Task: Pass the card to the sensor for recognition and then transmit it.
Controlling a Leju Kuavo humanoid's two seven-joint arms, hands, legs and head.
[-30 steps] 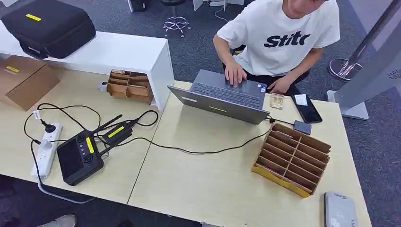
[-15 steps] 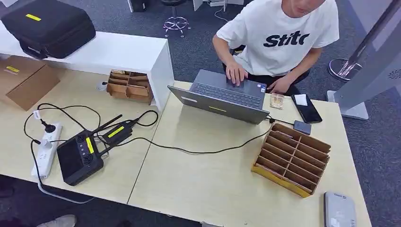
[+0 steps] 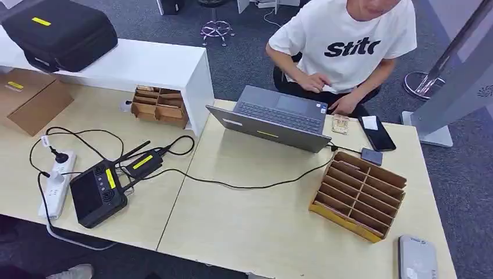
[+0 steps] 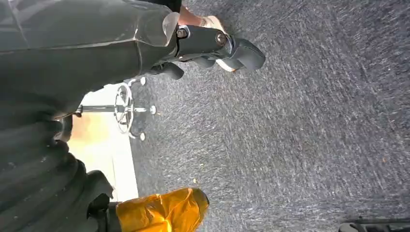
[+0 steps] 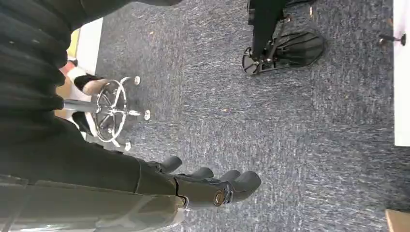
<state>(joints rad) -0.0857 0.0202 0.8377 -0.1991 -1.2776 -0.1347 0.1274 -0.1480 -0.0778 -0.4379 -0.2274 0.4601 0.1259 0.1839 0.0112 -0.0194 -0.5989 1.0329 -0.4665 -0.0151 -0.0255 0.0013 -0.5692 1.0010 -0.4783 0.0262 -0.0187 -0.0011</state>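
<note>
While no card can be picked out for certain, the slotted cardboard rack (image 3: 358,195) sits right of centre, with the likely sensor pad (image 3: 417,259) at lower right. The person's hand (image 3: 314,81) has left the laptop (image 3: 273,119), probably the start cue. The left hand (image 4: 215,43) and right hand (image 5: 210,184) hang over carpet, fingers loosely apart and empty.

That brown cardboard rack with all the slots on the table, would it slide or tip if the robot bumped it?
The slotted cardboard rack looks light, thin card with a few of its slots seemingly holding thin cards, so a nudge would probably slide it across the smooth table. It sits low and wide, so tipping seems unlikely. The thin dividers would likely bend under a firm squeeze.
</note>
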